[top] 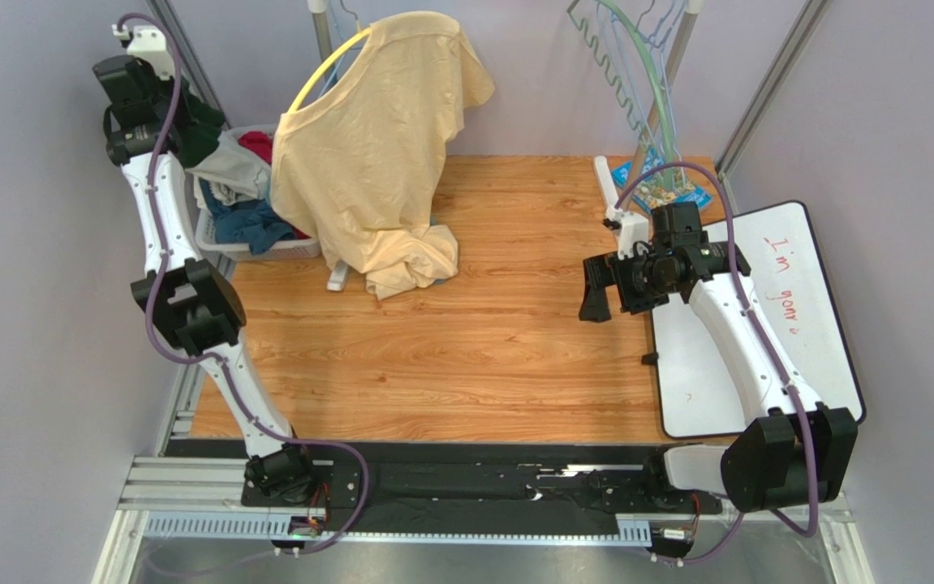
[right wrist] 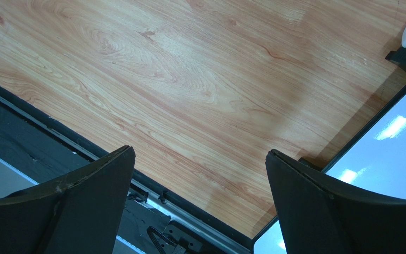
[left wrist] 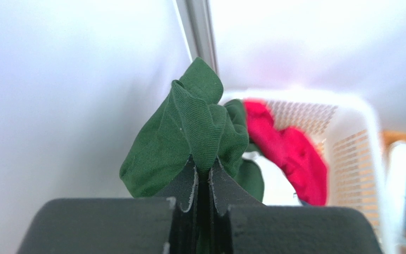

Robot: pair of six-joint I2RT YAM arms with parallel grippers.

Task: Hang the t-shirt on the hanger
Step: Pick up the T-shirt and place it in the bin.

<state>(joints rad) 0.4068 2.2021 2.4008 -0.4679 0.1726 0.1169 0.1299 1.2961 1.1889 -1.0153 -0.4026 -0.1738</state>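
My left gripper [top: 188, 122] is raised over the laundry basket at the far left and is shut on a bunch of dark green fabric of the t-shirt [top: 201, 132]. In the left wrist view the green cloth [left wrist: 189, 127] bulges up from between the closed pads [left wrist: 186, 185]. The rest of the shirt hangs down towards the basket, mostly hidden. The pale green wavy hanger [top: 602, 59] hangs at the back right, far from both grippers. My right gripper [top: 609, 290] is open and empty above the wooden table [right wrist: 199, 79], near its right side.
A white laundry basket [top: 295, 247] with red [left wrist: 289, 148], blue and grey clothes stands at the back left. A pale yellow-tan shirt [top: 374, 146] hangs on a yellow hanger [top: 325, 67] at back centre. Light blue hangers [top: 667, 183] and a whiteboard [top: 789, 316] are at the right.
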